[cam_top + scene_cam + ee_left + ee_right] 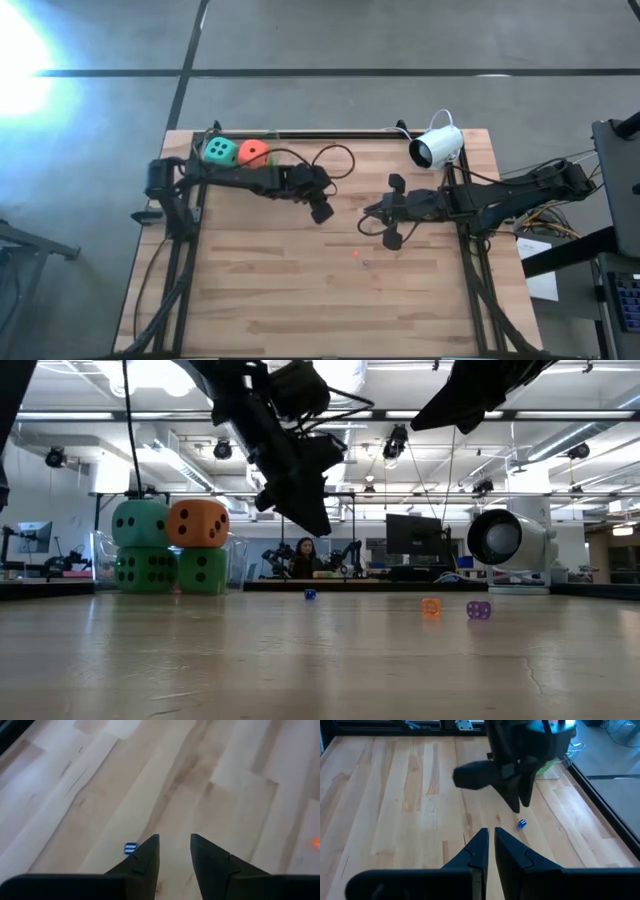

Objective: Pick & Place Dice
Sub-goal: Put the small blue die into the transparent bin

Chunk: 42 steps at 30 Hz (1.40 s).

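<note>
I am operating in a robotics lab: exposed ceiling ducts (560,445), monitors (415,538), a seated person (301,558) beyond the bench's (300,290) far edge.

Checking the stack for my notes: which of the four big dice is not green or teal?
The orange-red soft cube with dark pips, on the top layer beside the teal cube; both bright green cubes sit beneath.

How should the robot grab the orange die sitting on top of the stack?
Grip the orange die by two opposite flat side faces, coming down from above. It sits upright on a green die with the teal die close beside it, so the top is the freest way in.
</note>
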Available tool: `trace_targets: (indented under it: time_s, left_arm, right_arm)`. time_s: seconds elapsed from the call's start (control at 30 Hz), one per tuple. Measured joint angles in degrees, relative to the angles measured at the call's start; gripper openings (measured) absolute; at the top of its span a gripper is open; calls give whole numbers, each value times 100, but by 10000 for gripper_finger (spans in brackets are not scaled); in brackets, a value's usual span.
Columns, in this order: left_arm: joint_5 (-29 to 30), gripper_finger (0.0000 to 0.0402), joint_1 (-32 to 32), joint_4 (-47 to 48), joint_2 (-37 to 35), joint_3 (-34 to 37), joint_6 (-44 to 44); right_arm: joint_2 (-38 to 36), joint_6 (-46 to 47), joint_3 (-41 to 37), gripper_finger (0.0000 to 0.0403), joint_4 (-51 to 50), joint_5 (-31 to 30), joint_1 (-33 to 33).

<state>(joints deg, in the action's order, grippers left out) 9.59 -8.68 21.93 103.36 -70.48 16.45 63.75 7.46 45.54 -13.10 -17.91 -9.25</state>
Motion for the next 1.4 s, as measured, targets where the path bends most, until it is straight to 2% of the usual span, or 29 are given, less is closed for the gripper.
trace_targets:
  time_s: [0.57,0.77,1.4]
  left_arm:
    - [-283,113,-671,-33,492,0,-13]
    - [-447,113,-685,-28,770,2,-222]
    - [-494,113,-701,-510,790,315,-456]
  right_arm:
    - [2,-15,0,27,4,-2,0]
    - [2,-11,0,27,0,-2,2]
    - [2,2,0,27,-5,0,1]
